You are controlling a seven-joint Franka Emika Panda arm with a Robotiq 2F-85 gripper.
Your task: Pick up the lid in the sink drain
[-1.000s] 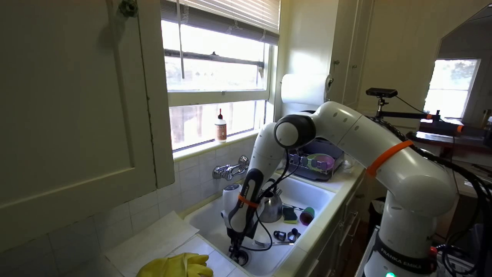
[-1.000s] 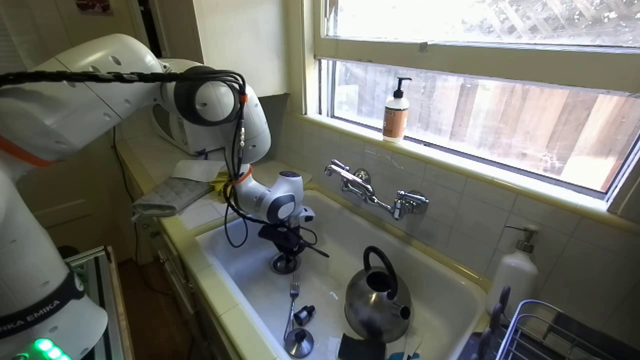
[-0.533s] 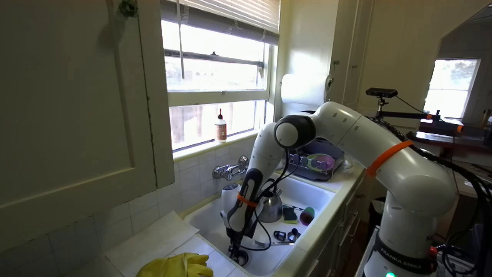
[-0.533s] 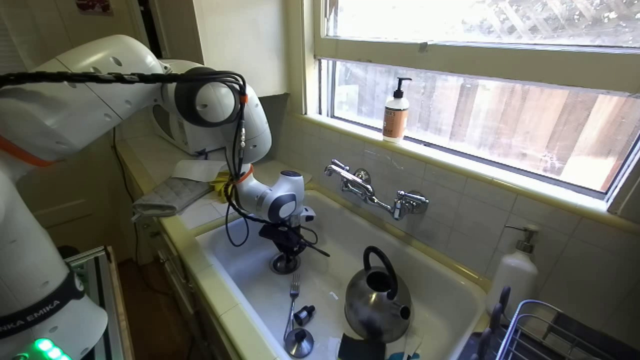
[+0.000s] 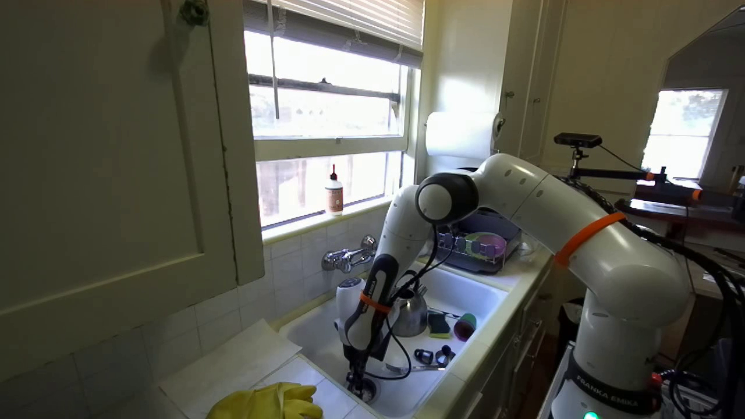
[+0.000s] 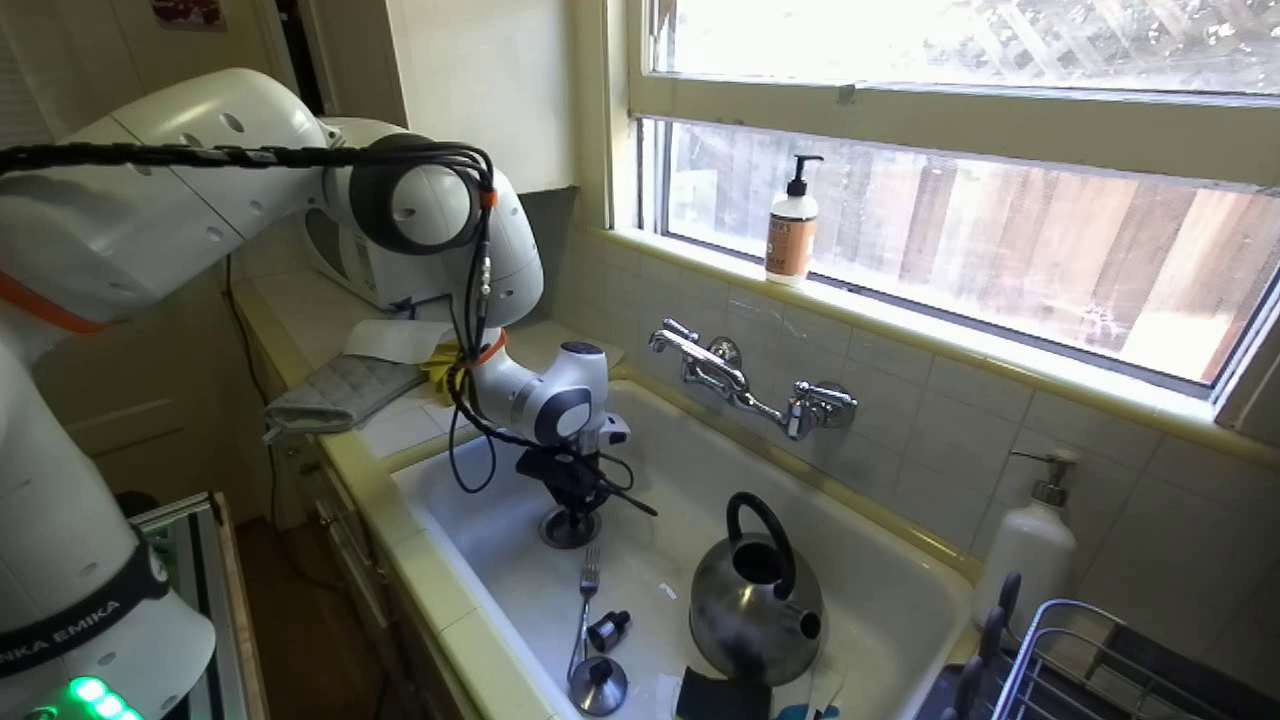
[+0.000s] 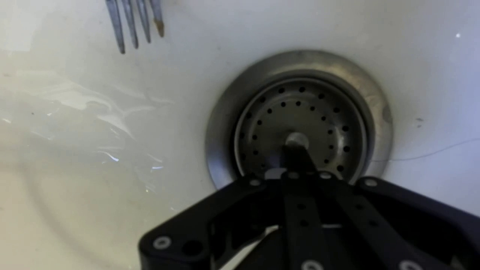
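The lid is a round metal strainer (image 7: 298,120) with small holes and a central knob (image 7: 297,139). It sits in the grey-ringed sink drain (image 7: 221,138), level with the opening as far as I can see. The drain also shows in both exterior views (image 5: 373,389) (image 6: 549,535). My gripper (image 7: 298,153) points down over it, fingers together. The fingertips overlap the near part of the knob; I cannot tell whether the knob is between them. The gripper also stands at the drain in both exterior views (image 5: 356,381) (image 6: 574,515).
A fork (image 6: 590,572) lies beside the drain. A small dark fitting (image 6: 609,630), a metal funnel-shaped piece (image 6: 598,686) and a steel kettle (image 6: 750,625) are in the white basin (image 6: 640,440). The faucet (image 6: 715,365) juts from the wall. Yellow gloves (image 5: 262,402) lie on the counter.
The arm has hardly moved. In the exterior views the fingers at the drain look the same as before, and as much of the drain shows beside them.
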